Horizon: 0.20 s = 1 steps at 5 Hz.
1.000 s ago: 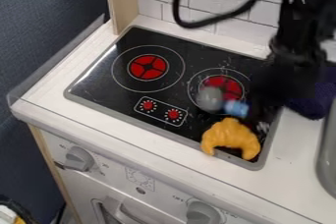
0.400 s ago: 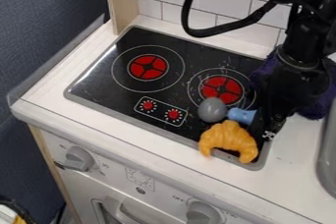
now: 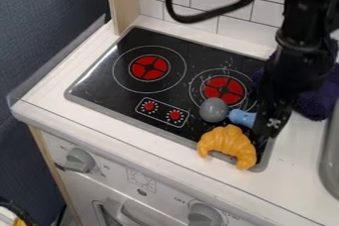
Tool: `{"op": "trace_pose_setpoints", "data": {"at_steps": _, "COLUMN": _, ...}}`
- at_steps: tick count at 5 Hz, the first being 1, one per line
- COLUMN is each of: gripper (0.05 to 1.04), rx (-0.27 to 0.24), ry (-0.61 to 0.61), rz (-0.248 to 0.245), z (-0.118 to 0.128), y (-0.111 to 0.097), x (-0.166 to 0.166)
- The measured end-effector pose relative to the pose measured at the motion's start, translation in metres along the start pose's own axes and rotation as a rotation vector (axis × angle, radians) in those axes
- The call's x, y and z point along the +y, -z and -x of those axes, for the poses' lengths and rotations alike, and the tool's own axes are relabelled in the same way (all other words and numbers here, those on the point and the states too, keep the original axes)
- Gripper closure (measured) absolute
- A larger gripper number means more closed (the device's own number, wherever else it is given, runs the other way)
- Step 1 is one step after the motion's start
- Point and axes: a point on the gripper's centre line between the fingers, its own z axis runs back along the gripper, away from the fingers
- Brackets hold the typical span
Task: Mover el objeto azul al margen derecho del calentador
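Over the right edge of the black stove top (image 3: 132,102), the black gripper (image 3: 263,127) hangs low, beside the handle end of the blue object. That blue object (image 3: 241,117) lies on the stove by the lower right burner, with a grey rounded head (image 3: 214,110) on its left end. Its right end meets the gripper's dark outline, and whether it is held I cannot tell.
A yellow croissant (image 3: 228,143) lies just in front of the blue object, over the stove's front right edge. Dark purple cloth (image 3: 316,98) is behind the gripper, and a grey sink rim (image 3: 327,160) stands at the right.
The blue object, earlier farther back and blurred, now lies slightly lower. The croissant has shifted a little left and turned. The arm has changed its pose slightly near the stove's right edge.
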Motion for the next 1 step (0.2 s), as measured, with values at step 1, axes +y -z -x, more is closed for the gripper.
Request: {"op": "trace_pose_setpoints", "data": {"at_steps": 1, "gripper": 0.083, "rx": -0.029, "ry": -0.014, "rz": -0.034, "z": -0.0006, "y": -0.0288, "x": 0.0006}}
